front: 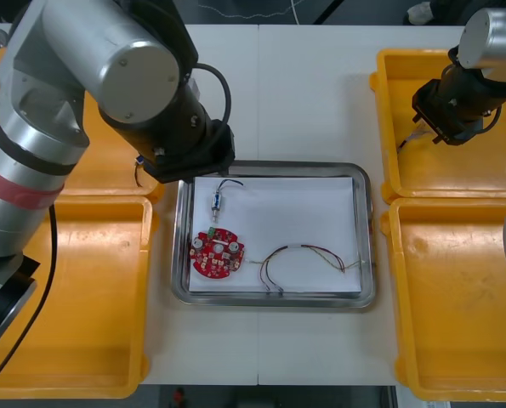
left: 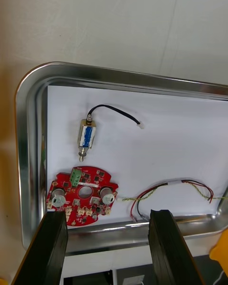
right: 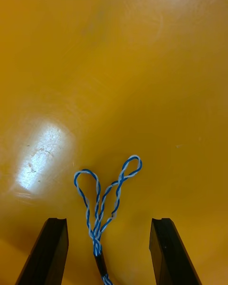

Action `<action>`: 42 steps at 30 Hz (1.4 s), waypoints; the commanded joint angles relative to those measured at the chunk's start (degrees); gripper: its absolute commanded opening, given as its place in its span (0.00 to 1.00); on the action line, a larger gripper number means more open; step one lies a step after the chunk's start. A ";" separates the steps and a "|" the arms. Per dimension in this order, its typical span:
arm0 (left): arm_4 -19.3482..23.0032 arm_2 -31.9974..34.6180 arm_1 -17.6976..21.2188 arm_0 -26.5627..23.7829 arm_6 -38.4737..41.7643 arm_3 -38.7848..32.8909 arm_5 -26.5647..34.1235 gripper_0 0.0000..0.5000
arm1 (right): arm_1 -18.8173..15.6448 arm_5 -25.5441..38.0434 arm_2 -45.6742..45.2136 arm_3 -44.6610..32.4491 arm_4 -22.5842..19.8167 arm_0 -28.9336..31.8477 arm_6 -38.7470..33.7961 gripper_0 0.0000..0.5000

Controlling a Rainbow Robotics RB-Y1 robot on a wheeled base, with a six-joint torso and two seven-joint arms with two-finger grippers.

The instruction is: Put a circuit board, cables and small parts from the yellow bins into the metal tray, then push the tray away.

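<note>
Right gripper (right: 109,224) hangs open in the far right bin (front: 482,170), cable (right: 100,204) between its fingers – it should drop squarely, pinching the twisted stem – left gripper (left: 108,216) open over the tray (left: 29,123)

The left arm (front: 142,76) hides one tray (front: 367,246) corner. The blue and white cable (right: 96,237) is cut off between the right fingers (right: 50,251).
</note>
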 commanded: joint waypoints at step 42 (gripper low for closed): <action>8.23 24.31 11.82 -1.27 -60.12 18.35 0.58 1.00 | 0.58 0.06 0.31 2.33 3.21 -3.09 -3.59 0.00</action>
